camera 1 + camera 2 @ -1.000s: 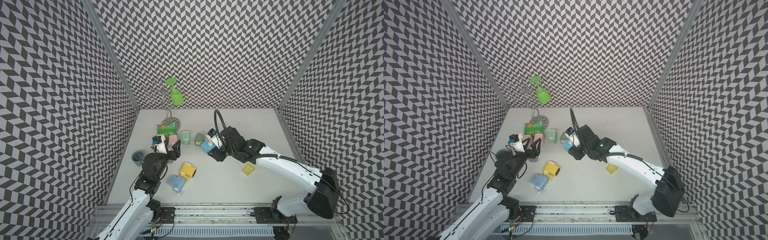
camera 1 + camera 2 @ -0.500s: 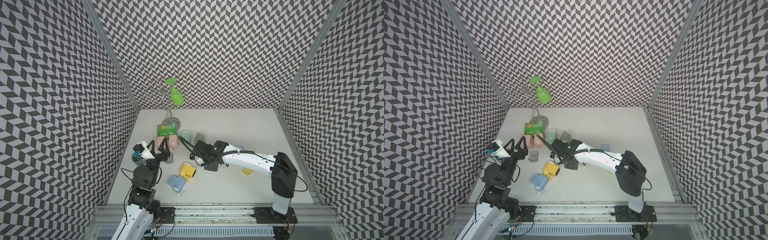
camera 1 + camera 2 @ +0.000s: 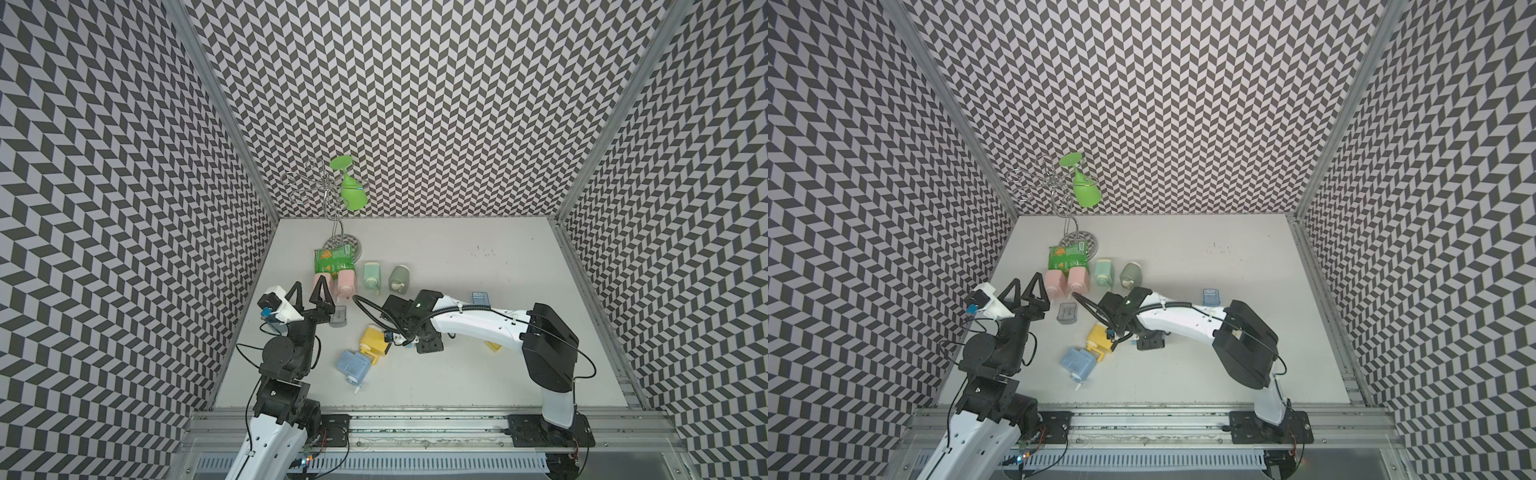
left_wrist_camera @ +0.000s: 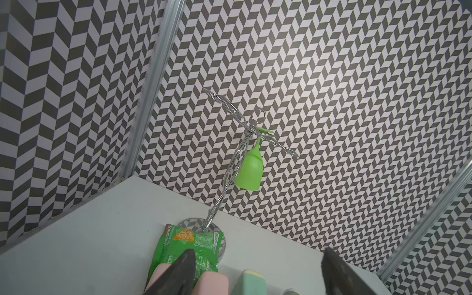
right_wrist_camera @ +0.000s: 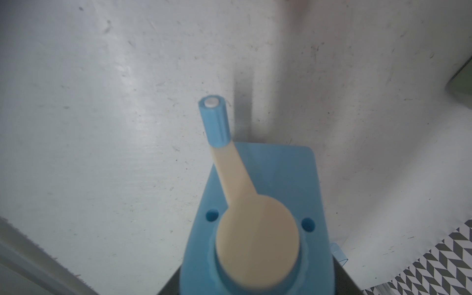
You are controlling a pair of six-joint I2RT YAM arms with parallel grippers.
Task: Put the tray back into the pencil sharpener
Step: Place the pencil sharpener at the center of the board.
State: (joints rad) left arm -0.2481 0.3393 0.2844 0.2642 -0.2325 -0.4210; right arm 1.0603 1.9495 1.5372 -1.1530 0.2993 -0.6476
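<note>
On the white table point(image 3: 457, 386) sit seven pencil sharpeners point(image 3: 352, 365) and three trays point(image 3: 338, 326). Right gripper point(image 5: 258, 281) pinches one blue pencil sharpener point(image 5: 255, 199), cream-cranked; left gripper point(image 3: 308, 283) gapes empty. A translucent blue tray point(image 3: 480, 298) lies apart, behind the right arm.

1. The table point(image 5: 102, 127) is seen as a matt white surface, finely scratched and scuffed.
2. The blue pencil sharpener point(image 5: 281, 166) is moulded in matt plastic. Its crank point(image 5: 237, 176) is made of smooth cream plastic and is tipped with a ribbed blue knob point(image 5: 215, 122).
3. The blue tray point(image 3: 480, 298) is formed of translucent plastic.
4. The rack point(image 4: 190, 221) near the table's rear-left corner is built of bright, polished metal wire.
5. The green cup point(image 4: 249, 168) is finished smooth and satin, like plastic.
6. The snack bag point(image 4: 184, 242) is made of glossy, crinkled film.
7. The corner post point(image 4: 150, 84) is shown as brushed metal.
</note>
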